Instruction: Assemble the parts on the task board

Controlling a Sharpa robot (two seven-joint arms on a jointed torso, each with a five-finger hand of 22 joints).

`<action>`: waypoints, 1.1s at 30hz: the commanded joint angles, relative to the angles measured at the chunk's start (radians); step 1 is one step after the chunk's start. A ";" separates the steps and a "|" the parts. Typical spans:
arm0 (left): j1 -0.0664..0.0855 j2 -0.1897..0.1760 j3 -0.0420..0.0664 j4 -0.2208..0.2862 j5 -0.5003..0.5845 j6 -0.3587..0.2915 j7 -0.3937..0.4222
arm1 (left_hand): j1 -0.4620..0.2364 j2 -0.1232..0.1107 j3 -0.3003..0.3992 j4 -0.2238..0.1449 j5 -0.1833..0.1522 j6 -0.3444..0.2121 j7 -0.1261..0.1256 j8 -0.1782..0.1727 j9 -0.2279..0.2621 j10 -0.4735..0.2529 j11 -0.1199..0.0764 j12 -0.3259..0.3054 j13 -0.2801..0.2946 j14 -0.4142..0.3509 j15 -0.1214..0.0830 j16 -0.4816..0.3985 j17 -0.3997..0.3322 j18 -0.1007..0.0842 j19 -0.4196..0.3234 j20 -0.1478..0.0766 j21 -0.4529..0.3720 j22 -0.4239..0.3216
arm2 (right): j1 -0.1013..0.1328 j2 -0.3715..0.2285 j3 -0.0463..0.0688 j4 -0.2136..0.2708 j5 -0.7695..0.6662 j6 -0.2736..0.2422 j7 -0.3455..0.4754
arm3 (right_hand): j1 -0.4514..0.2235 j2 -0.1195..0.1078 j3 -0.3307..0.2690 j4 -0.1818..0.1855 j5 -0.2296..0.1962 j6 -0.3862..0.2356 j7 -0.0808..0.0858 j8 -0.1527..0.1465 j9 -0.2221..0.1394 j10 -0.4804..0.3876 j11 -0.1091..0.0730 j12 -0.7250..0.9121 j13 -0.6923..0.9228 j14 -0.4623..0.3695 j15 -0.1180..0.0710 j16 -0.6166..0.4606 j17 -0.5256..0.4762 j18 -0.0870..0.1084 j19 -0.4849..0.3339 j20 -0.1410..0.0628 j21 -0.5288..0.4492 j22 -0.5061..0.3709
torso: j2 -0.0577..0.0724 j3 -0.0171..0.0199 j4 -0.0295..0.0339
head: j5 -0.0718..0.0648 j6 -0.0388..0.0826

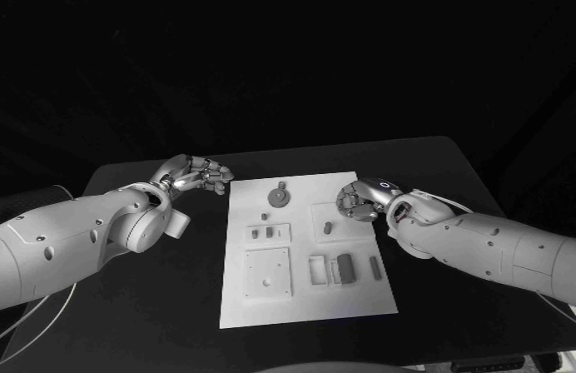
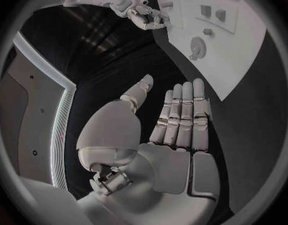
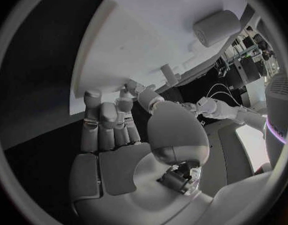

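While the white task board (image 1: pixel 306 252) lies flat in the middle of the black desk (image 1: pixel 456 165) with its small parts (image 1: pixel 345 267) on it, the head view shows the left hand (image 1: pixel 196 174) off its far left corner, fingers curled, and the right hand (image 1: pixel 364 200) above its right side. From the left wrist, that hand's fingers (image 2: pixel 183 110) stretch straight side by side, holding nothing, the board (image 2: pixel 243 40) beyond them. From the right wrist, its fingers (image 3: pixel 106 122) bend slightly toward the board (image 3: pixel 138 40), empty.

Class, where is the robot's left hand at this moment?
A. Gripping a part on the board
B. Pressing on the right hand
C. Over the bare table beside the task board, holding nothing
C: the left hand hangs over the black table beside the task board, fingers straight and empty in its wrist view.
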 commanded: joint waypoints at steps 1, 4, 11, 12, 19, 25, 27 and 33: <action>0.001 0.001 0.001 0.002 -0.003 0.002 0.011 | 0.002 0.008 -0.003 -0.001 -0.005 -0.004 0.002 -0.003 -0.001 0.006 0.004 -0.006 -0.001 0.006 0.002 -0.007 0.001 0.011 0.006 0.000 -0.004 -0.001 | -0.009 0.002 -0.006 -0.001 -0.015 0.048 -0.007 | 0.000 -0.005 0.003 0.002 -0.005 0.038 0.031 0.004 0.001 0.003 -0.007 -0.005 0.000 -0.001 -0.009 0.000 0.001 0.041 -0.004 -0.004 0.003 0.017 | 0.000 0.0002 0.0002 | 0.000 -0.001; 0.001 0.000 0.001 0.002 -0.003 0.002 0.011 | 0.002 0.008 -0.003 -0.001 -0.005 -0.004 0.002 -0.003 -0.001 0.006 0.003 -0.006 -0.001 0.006 0.002 -0.007 0.001 0.011 0.006 0.000 -0.004 -0.002 | -0.009 0.002 -0.006 -0.002 -0.015 0.046 -0.008 | -0.001 -0.011 0.001 0.003 -0.007 0.038 0.031 0.003 0.001 0.003 -0.008 -0.005 0.000 -0.001 -0.010 -0.001 0.001 0.041 -0.004 -0.004 0.003 0.017 | 0.000 0.0002 0.0001 | 0.000 0.000; 0.001 0.000 0.001 0.003 -0.003 0.002 0.010 | 0.003 0.008 -0.003 -0.001 -0.006 -0.004 0.002 -0.004 -0.001 0.006 0.004 -0.006 -0.001 0.007 0.002 -0.007 0.002 0.010 0.006 0.000 -0.004 -0.002 | -0.009 0.003 -0.006 -0.003 -0.015 0.040 -0.015 | -0.011 -0.022 -0.002 0.005 -0.012 0.038 0.031 0.001 0.001 0.004 -0.008 -0.007 0.000 -0.001 -0.011 -0.002 0.001 0.041 -0.003 -0.003 0.004 0.016 | 0.000 0.0002 -0.0001 | 0.001 0.000; 0.001 0.000 0.001 0.003 -0.003 0.001 0.009 | 0.003 0.008 -0.003 -0.001 -0.006 -0.004 0.002 -0.004 -0.001 0.006 0.004 -0.006 -0.001 0.007 0.002 -0.007 0.002 0.010 0.006 0.000 -0.004 -0.002 | -0.009 0.003 -0.006 -0.003 -0.018 0.041 -0.015 | -0.012 -0.021 -0.002 0.005 -0.013 0.038 0.031 0.001 0.001 0.005 -0.008 -0.007 0.000 -0.001 -0.011 -0.002 0.001 0.041 -0.002 -0.003 0.004 0.016 | 0.000 0.0002 0.0001 | 0.001 -0.001; 0.001 -0.001 0.001 0.000 -0.003 -0.002 0.009 | 0.003 0.008 -0.004 0.000 -0.006 -0.004 0.002 -0.004 -0.001 0.006 0.004 -0.006 -0.001 0.007 0.002 -0.007 0.002 0.010 0.006 0.000 -0.005 -0.002 | -0.009 0.002 -0.006 -0.004 -0.021 0.036 -0.018 | -0.030 0.008 0.007 0.007 -0.010 0.053 0.026 0.007 0.004 0.010 -0.013 -0.010 0.000 0.003 -0.013 -0.001 0.001 0.041 0.002 -0.003 0.004 0.014 | 0.000 0.0002 -0.0001 | 0.001 0.001; 0.001 -0.003 0.001 -0.001 -0.003 -0.002 0.009 | 0.003 0.008 -0.003 -0.001 -0.006 -0.004 0.002 -0.004 -0.001 0.007 0.003 -0.006 -0.002 0.007 0.002 -0.008 0.002 0.011 0.007 0.000 -0.005 -0.002 | -0.009 0.002 -0.006 -0.004 -0.021 0.026 -0.012 | -0.044 0.036 0.016 0.008 -0.009 0.064 0.021 0.012 0.008 0.015 -0.017 -0.011 0.001 0.007 -0.016 0.000 0.001 0.041 0.004 -0.003 0.004 0.014 | 0.000 0.0004 -0.0003 | 0.001 0.001; 0.001 -0.003 0.001 -0.001 -0.003 -0.002 0.009 | 0.004 0.009 -0.003 -0.001 -0.006 -0.004 0.002 -0.004 -0.001 0.007 0.003 -0.006 -0.002 0.007 0.002 -0.008 0.003 0.011 0.007 0.000 -0.005 -0.002 | -0.009 0.002 -0.006 -0.003 -0.021 0.023 -0.009 | -0.045 0.036 0.016 0.007 -0.009 0.065 0.020 0.012 0.008 0.016 -0.018 -0.012 0.001 0.008 -0.016 0.000 0.001 0.041 0.005 -0.003 0.004 0.014 | 0.000 0.0003 -0.0001 | 0.001 0.001; 0.001 -0.003 0.001 -0.001 -0.003 -0.001 0.009 | 0.004 0.009 -0.003 -0.001 -0.005 -0.004 0.002 -0.004 -0.001 0.007 0.003 -0.006 -0.002 0.007 0.001 -0.008 0.003 0.011 0.007 0.000 -0.005 -0.002 | -0.009 0.001 -0.006 0.001 -0.018 0.012 -0.005 | -0.048 0.039 0.019 0.006 -0.010 0.070 0.018 0.014 0.009 0.020 -0.020 -0.011 0.002 0.011 -0.017 0.001 0.001 0.041 0.007 -0.005 0.006 0.015 | 0.000 0.0003 0.0001 | 0.001 0.002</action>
